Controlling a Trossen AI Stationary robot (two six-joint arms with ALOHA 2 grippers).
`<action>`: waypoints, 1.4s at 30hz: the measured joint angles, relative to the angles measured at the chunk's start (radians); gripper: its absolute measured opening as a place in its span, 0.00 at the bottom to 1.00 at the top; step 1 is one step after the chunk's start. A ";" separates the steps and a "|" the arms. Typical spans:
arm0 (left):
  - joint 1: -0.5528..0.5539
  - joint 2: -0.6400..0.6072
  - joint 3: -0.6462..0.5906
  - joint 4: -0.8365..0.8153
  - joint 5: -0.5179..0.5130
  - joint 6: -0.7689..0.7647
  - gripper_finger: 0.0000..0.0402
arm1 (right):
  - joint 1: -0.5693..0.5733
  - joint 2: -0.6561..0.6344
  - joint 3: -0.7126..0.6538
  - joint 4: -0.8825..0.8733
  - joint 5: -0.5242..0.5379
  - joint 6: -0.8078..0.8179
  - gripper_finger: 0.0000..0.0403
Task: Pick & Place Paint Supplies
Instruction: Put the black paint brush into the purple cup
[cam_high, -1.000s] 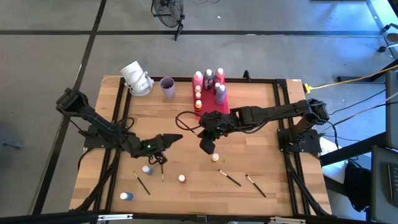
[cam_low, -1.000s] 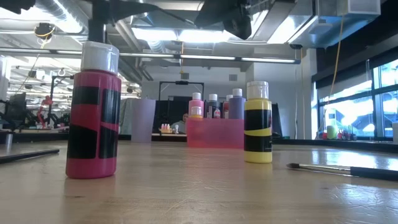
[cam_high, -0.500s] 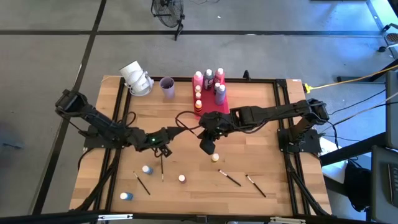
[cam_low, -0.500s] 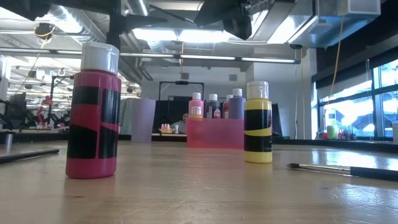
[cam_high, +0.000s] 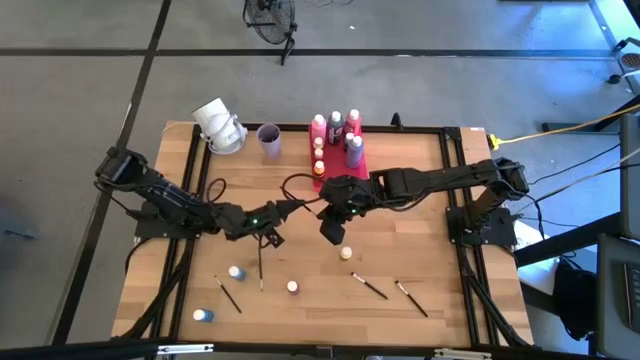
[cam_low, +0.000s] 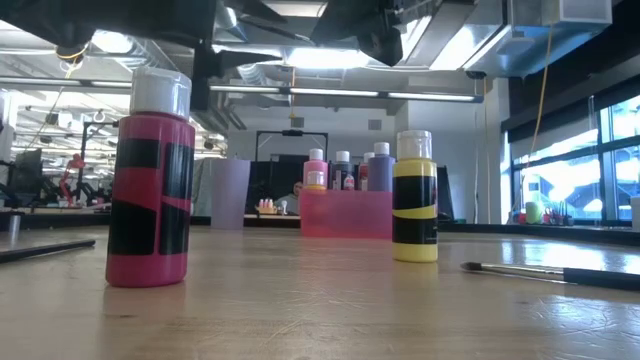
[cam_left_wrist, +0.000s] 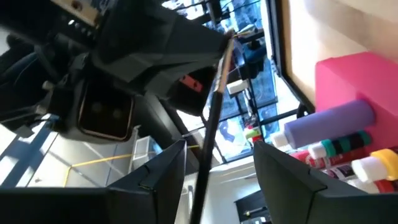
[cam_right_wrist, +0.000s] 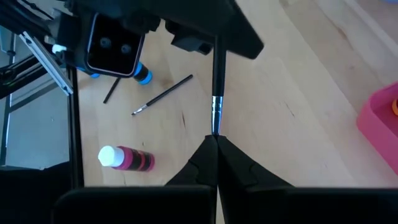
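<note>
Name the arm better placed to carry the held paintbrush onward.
Probably the right. The right gripper is shut on the paintbrush at mid-table, so it can move it at once. The left gripper is open around the same brush and would first have to close.

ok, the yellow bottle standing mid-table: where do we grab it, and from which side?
Grip the round body of the yellow bottle just under its cap, probably coming straight down. It stands upright with nothing touching it, so fingers can straddle it. The right gripper hangs nearest but is shut on a brush; the left gripper, open, is at that brush's other end.
</note>
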 joint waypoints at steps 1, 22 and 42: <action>0.002 0.002 0.002 0.008 -0.001 0.003 0.46 | -0.001 0.000 0.000 -0.002 0.000 -0.002 0.00; -0.003 0.004 0.012 -0.009 -0.034 -0.048 0.04 | -0.003 -0.002 0.000 -0.012 0.000 -0.024 0.00; -0.034 -0.018 0.032 0.015 -0.228 -0.425 0.03 | 0.012 -0.001 -0.001 -0.044 0.036 -0.173 0.31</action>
